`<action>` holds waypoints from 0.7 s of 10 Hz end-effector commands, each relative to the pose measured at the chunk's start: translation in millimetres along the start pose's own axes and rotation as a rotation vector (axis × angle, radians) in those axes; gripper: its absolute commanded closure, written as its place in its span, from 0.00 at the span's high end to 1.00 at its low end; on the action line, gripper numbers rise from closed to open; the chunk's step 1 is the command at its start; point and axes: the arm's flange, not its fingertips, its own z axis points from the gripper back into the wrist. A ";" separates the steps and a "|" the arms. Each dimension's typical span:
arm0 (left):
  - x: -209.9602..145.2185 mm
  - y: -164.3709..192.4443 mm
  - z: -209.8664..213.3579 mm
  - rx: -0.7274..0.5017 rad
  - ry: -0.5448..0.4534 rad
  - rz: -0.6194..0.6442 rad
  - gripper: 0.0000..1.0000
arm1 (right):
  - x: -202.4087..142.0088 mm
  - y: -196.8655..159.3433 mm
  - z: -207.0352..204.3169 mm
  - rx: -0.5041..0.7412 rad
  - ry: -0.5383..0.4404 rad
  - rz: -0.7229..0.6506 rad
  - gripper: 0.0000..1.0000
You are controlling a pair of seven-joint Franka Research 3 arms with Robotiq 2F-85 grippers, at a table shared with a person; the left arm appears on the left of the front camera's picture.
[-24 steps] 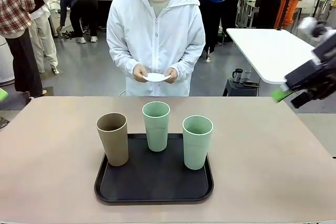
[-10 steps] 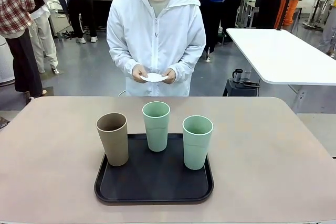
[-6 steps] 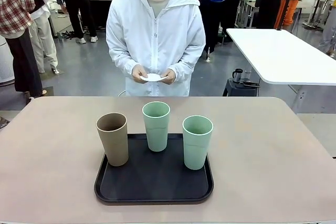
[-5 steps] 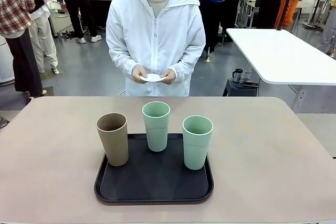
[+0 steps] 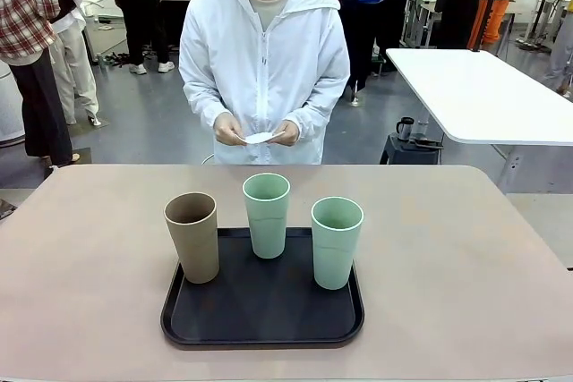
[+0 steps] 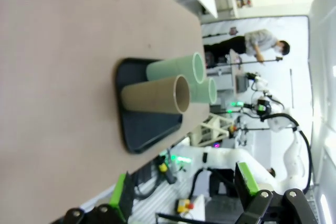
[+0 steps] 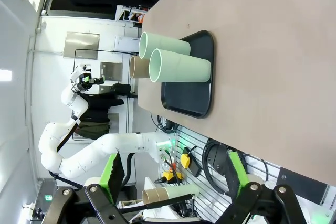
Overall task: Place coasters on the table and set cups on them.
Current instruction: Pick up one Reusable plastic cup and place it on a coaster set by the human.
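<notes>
The left gripper [image 6: 182, 186] hangs wide open and empty. On the black rectangular tray [image 5: 262, 315] stand a tan-brown plastic tumbler [image 5: 192, 237] and two pale green plastic tumblers [image 5: 267, 215] [image 5: 337, 241]. At the far side, the person's hands [image 5: 286, 131] hold the white lacy paper coasters [image 5: 260, 138] off the beige tabletop [image 5: 466, 257]. The right gripper [image 7: 174, 171] is open too, holding nothing. Coaster-laying seems not yet begun; next, they need spots on bare table.
</notes>
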 end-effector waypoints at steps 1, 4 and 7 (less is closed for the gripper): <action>-0.3 0.8 2.9 -0.009 -0.001 -0.002 1.00 | 0.2 0.1 -0.5 0.009 0.003 -0.005 1.00; -0.3 0.8 2.9 -0.009 -0.001 -0.002 1.00 | 0.2 0.1 -0.5 0.009 0.003 -0.005 1.00; -0.3 0.8 2.9 -0.009 -0.001 -0.002 1.00 | 0.2 0.1 -0.5 0.009 0.003 -0.005 1.00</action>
